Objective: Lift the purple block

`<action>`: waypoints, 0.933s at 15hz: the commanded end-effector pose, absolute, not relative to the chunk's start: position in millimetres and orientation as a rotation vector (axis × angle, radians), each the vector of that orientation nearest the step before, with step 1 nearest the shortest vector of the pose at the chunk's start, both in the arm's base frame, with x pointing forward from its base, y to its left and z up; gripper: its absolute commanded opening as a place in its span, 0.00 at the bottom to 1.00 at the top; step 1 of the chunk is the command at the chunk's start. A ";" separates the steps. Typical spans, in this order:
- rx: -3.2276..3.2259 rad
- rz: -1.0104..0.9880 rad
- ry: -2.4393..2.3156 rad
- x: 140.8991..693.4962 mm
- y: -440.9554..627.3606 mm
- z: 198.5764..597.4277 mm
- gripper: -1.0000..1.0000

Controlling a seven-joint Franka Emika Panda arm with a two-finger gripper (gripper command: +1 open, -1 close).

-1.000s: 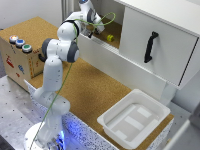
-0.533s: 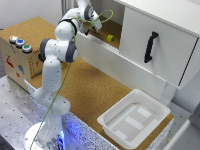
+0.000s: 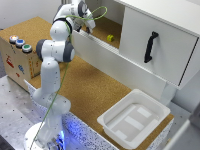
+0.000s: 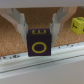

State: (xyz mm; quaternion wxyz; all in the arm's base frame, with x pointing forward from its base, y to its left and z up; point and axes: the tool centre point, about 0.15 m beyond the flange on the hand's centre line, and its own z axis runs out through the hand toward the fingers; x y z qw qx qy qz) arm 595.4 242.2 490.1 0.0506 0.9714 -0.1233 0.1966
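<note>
Cork floor beneath, your gripper [image 4: 39, 31] stands part open, fingers [image 4: 20, 24] flanking the block [image 4: 39, 44]; it looks light, rigid; squeeze its flat sides.

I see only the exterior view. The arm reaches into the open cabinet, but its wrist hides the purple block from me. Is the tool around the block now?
Observer: In the wrist view the purple block sits between the two fingers of the tool, one finger on each side.
Operator: Is the block marked in some way?
Observer: Yes, its near face shows a yellow ring.
Operator: The small yellow thing in the cabinet, what is it?
Observer: It is a yellow block with a dark mark, lying on the cork floor apart from the purple one.
</note>
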 end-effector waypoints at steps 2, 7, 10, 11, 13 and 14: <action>3.017 0.794 -0.115 560.2 191.7 459.2 0.00; 3.105 0.777 0.060 500.6 167.3 417.3 0.00; 3.115 0.780 0.150 465.8 163.0 408.8 0.00; 3.111 0.764 0.118 458.8 159.7 403.3 0.00; 3.125 0.690 0.011 443.5 151.5 386.2 0.00; 3.141 0.671 -0.037 438.4 148.3 380.3 0.00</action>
